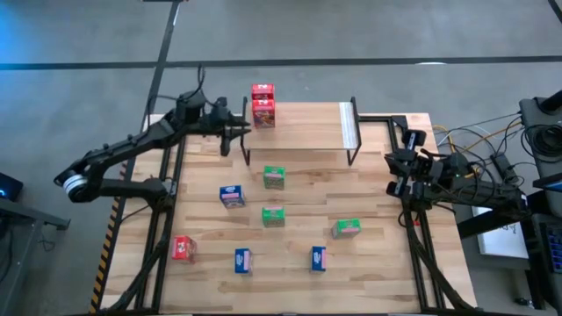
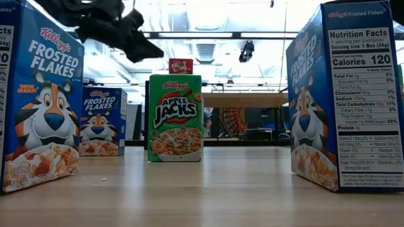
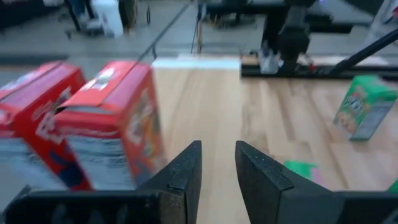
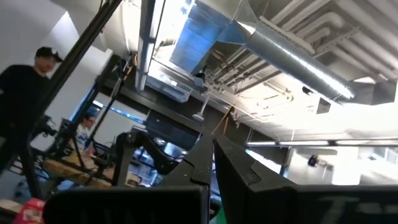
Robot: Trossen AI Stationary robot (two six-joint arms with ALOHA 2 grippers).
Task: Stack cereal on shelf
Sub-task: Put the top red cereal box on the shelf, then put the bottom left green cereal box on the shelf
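Note:
The shelf (image 1: 303,127) stands at the table's far side, with a pale strip (image 1: 349,127) at its right end. Two red cereal boxes (image 1: 262,104) stand on their bases at its left end; they also show in the left wrist view (image 3: 115,124). My left gripper (image 1: 239,132) hovers just left of the shelf beside the red boxes, its fingers (image 3: 217,168) a little apart and empty. My right gripper (image 1: 395,171) waits at the table's right edge, tilted up toward the ceiling, with its fingers (image 4: 211,152) together. Three green boxes, three blue boxes and one red box stand on the table.
In front of the shelf stand green boxes (image 1: 274,177) (image 1: 273,216) (image 1: 347,228), blue boxes (image 1: 231,196) (image 1: 243,260) (image 1: 318,258) and a red box (image 1: 183,248). The shelf top right of the red boxes is bare wood. People show in the room behind (image 4: 25,106).

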